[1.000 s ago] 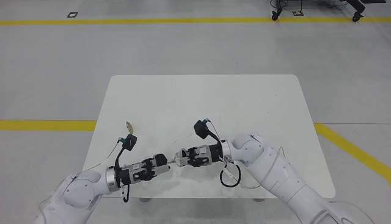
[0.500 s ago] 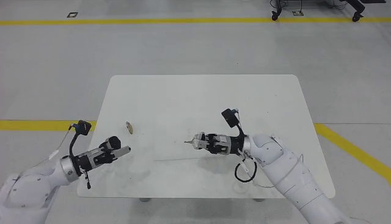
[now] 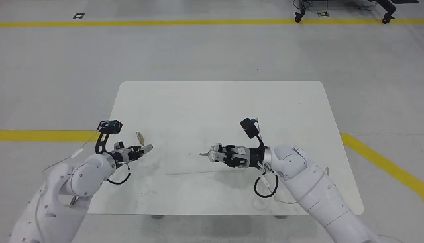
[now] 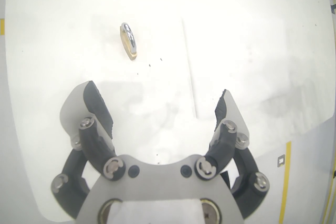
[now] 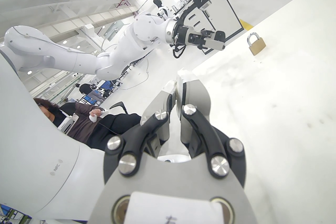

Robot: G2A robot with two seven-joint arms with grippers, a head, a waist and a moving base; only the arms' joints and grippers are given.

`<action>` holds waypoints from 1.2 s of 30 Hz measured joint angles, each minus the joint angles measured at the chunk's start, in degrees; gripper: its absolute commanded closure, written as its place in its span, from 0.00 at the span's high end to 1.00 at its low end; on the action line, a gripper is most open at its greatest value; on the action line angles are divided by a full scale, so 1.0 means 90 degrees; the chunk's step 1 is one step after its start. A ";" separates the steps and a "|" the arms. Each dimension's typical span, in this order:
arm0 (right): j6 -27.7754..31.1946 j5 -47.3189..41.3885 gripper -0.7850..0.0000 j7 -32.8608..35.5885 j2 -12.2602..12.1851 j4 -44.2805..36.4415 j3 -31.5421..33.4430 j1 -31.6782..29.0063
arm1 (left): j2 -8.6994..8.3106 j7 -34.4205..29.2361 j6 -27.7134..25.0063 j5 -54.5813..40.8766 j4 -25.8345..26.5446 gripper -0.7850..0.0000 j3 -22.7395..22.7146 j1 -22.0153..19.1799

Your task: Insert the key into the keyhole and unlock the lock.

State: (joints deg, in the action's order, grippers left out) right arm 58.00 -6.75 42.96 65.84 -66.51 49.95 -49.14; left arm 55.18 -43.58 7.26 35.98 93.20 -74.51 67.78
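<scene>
The lock (image 4: 128,41) sits at the left of the surface (image 3: 265,104), just beyond the released left gripper (image 4: 157,92). The right gripper (image 3: 212,154), clenched on the key (image 3: 201,154), is well apart. The lock seems stiff, smooth metal: take its brass body.

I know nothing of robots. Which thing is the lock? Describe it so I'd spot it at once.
Start at the white table; near the edge by the left gripper, just beyond its open fingers, sits the padlock. It is small, with a brass body and a shiny silver shackle, the only gold-coloured thing on the white top.
</scene>
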 measured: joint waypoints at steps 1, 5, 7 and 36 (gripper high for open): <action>0.0000 0.0000 0.00 0.0000 0.0000 0.0000 0.0000 0.0000 | 0.0036 0.0044 0.0106 0.0093 -0.0139 0.89 0.0158 -0.0173; 0.0000 0.0000 0.00 0.0000 0.0000 0.0000 0.0000 0.0000 | 0.0148 0.0072 0.0358 0.0215 -0.0629 0.49 0.0548 -0.0696; 0.0000 0.0000 0.00 0.0000 0.0000 0.0000 0.0000 0.0000 | 0.0202 0.0072 0.0491 0.0243 -0.0860 0.44 0.0695 -0.0915; 0.0000 0.0000 0.00 0.0000 0.0000 0.0000 0.0000 0.0000 | 0.0566 0.0463 0.0380 0.0210 -0.2452 0.00 0.1232 -0.1838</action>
State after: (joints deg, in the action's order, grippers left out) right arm 58.00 -6.75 42.96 65.84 -66.51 49.94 -49.14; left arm 60.27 -39.41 10.68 37.87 71.14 -63.42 51.24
